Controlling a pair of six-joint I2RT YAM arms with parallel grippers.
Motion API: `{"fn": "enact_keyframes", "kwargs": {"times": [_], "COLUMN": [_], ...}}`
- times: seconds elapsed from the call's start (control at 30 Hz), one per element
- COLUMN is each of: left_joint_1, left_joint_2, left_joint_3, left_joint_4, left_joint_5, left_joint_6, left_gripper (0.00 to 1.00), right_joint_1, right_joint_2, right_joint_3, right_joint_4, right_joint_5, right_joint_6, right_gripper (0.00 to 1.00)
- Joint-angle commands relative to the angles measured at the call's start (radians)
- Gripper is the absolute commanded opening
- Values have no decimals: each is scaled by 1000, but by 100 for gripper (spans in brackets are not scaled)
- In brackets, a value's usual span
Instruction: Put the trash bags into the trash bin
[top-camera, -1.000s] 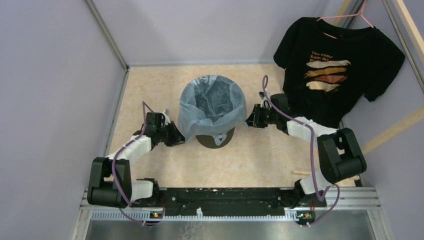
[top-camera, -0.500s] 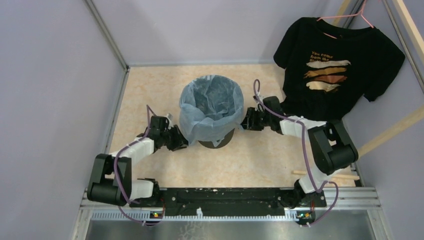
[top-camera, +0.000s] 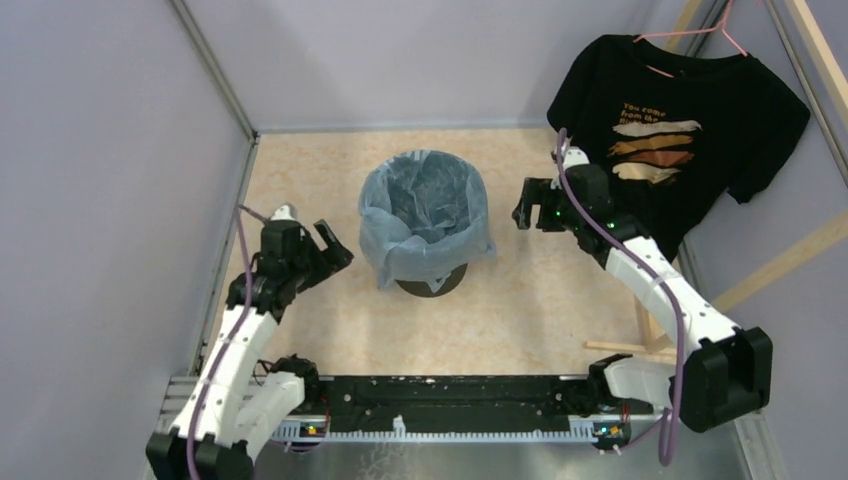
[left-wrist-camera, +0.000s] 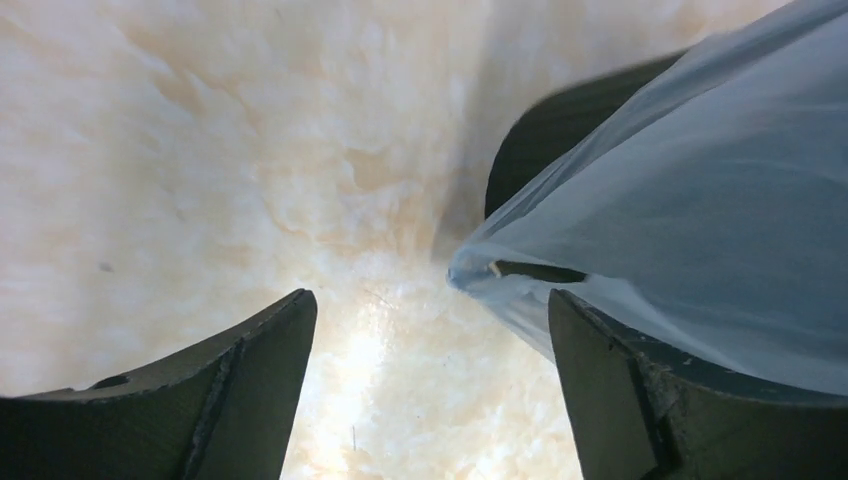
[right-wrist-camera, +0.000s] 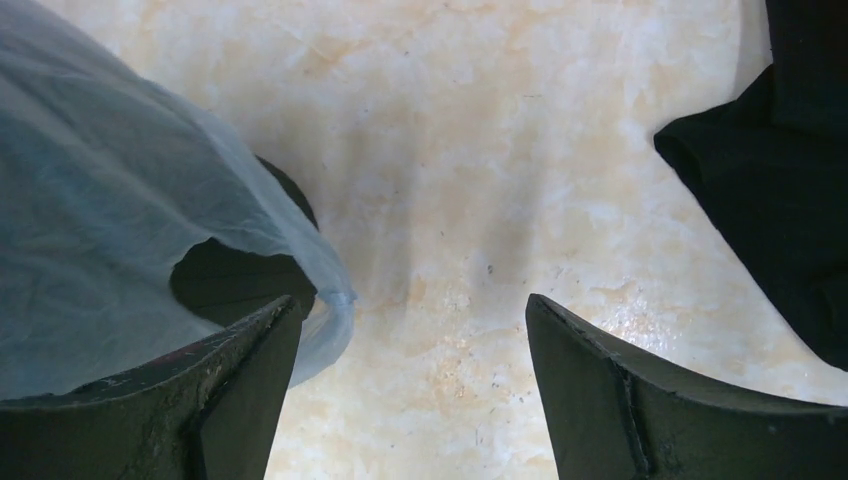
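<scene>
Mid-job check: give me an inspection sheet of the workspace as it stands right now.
Surface: beige marbled tabletop, no spills seen.
Job's things: blue trash bag lines the black bin, its edge folded over the rim and hanging down the sides.
Clutter: black T-shirt on a pink hanger, far right; wooden stick near the right arm's base.
Grippers: left gripper open and empty, beside the bag; right gripper open and empty, apart from the bag.
Cables: purple cable along each arm, no snag seen.
Surroundings: lilac walls on three sides.
</scene>
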Motion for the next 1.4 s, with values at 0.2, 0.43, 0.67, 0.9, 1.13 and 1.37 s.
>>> {"fn": "enact_keyframes", "kwargs": {"times": [0.2, 0.43, 0.67, 0.9, 1.13, 1.37], "left_joint_1": [-3, -423, -568, -569, -564, -566], "left_joint_2": [-6, 349, 649, 713, 871, 838], "left_joint_3": [567, 897, 1014, 884, 887, 709], "left_joint_4": [-42, -84, -212, -140, -204, -82], "left_joint_5": [239, 42, -167, -107, -135, -146], "left_joint_6": [274, 372, 383, 361, 318, 266], "left_gripper": [98, 88, 63, 61, 55, 43], "right_joint_1": [-1, 0, 0, -1, 0, 0], "right_joint_2": [-82, -116, -159, -161, -156, -167], "right_joint_3": [-31, -87, -149, -165, -168, -184], "right_joint_4": [-16, -8, -14, 8, 12, 19], "right_joint_5": [-82, -105, -120, -143, -152, -155], "right_joint_6": [-36, -25, -22, -21, -21, -18], "right_gripper": [82, 82, 82, 82, 81, 81]}}
